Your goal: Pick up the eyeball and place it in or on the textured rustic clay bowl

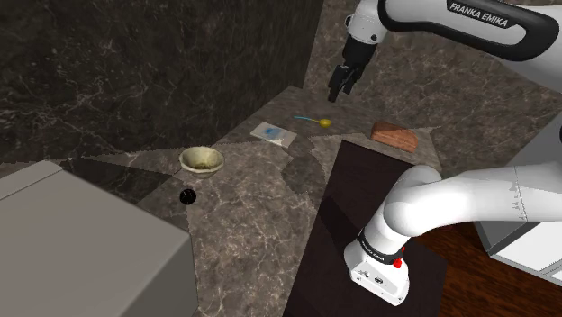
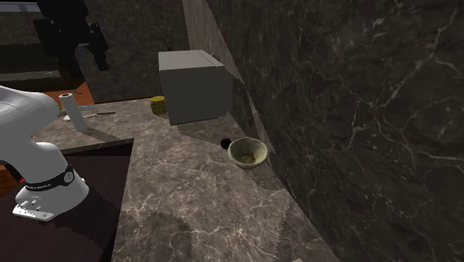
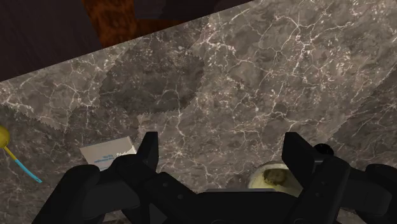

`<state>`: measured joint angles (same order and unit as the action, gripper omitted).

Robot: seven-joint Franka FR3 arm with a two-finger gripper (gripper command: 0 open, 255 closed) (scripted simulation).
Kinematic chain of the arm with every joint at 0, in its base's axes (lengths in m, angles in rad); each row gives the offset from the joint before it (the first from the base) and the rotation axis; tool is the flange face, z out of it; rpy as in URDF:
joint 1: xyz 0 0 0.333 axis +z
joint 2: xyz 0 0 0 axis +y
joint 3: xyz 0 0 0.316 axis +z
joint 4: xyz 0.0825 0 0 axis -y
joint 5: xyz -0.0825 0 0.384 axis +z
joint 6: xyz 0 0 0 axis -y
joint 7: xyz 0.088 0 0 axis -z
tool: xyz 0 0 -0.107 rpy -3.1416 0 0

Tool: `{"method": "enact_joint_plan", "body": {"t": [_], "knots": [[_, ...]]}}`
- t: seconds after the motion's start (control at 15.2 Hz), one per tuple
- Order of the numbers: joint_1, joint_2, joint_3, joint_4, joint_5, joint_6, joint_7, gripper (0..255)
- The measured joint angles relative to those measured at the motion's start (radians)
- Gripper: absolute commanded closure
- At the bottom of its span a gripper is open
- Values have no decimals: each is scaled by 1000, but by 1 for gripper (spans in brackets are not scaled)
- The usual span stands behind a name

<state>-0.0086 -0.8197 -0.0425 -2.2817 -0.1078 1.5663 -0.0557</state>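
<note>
One dark eyeball (image 1: 187, 195) lies just beside the bowl (image 1: 200, 168). The hand (image 1: 340, 87) hangs well away from the bowl, fingers spread and empty, ready to reach.

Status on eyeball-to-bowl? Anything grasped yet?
Nothing done yet: the eyeball lies on the counter beside the bowl, not in it. The gripper hangs open and empty, high above the counter, apart from both. Left: approach, grasp, lift, place in bowl.
</note>
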Motion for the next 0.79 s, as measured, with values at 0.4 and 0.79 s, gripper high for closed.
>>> {"method": "enact_joint_plan", "body": {"t": [0.4,0.79], "knots": [[20,47,45,-66,29,113,55,0],[48,156,110,-129,64,289,132,0]]}}
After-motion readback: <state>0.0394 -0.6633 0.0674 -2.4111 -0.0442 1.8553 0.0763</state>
